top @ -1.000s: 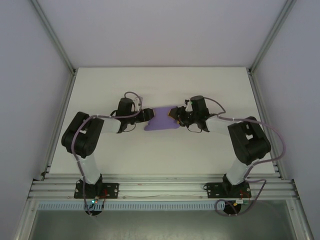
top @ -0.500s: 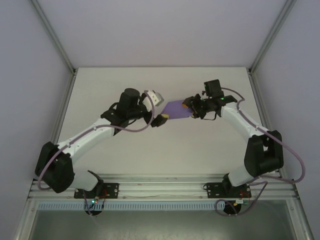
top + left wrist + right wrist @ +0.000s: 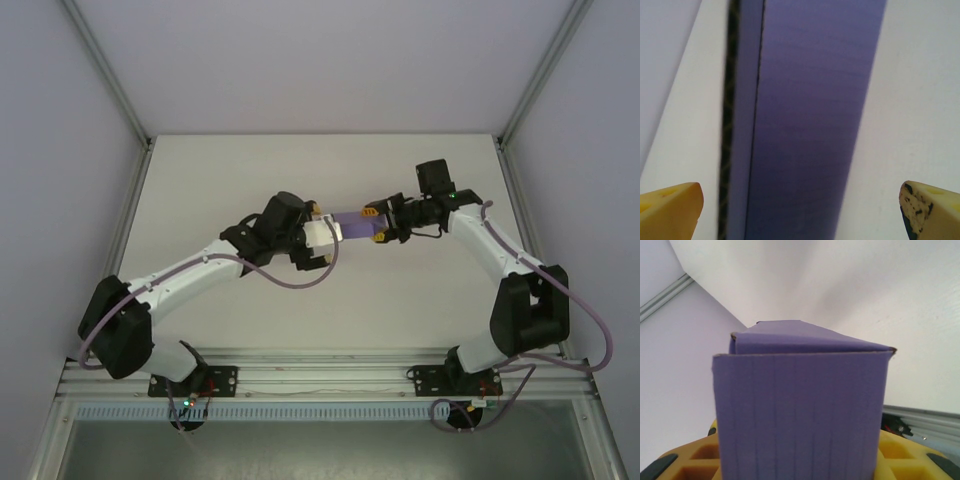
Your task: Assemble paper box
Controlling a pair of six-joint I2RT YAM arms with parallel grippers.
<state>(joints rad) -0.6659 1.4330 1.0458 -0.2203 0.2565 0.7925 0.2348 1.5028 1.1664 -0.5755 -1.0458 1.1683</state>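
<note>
Top view, paper box [image 3: 352, 224]: a slim purple bar, folded into box shape, spanning the gap between the two arms over the white table [image 3: 200, 180].
Top view, right gripper [image 3: 377, 225]: at the box's right end, a yellow finger on either side of it, clamping it, probably to steady it for the other arm.
Top view, left gripper [image 3: 326, 232]: at the box's left end, lined up with its long axis.
Left wrist view, fingertips [image 3: 670, 212]: spread wide, each well clear of the box's long sides. Nothing is held, so the box runs freely between them.
Right wrist view, pads [image 3: 900, 455]: snug against the box's lower sides.
Right wrist view, near end of box: flaps overlap with one seam showing, so it looks closed.
</note>
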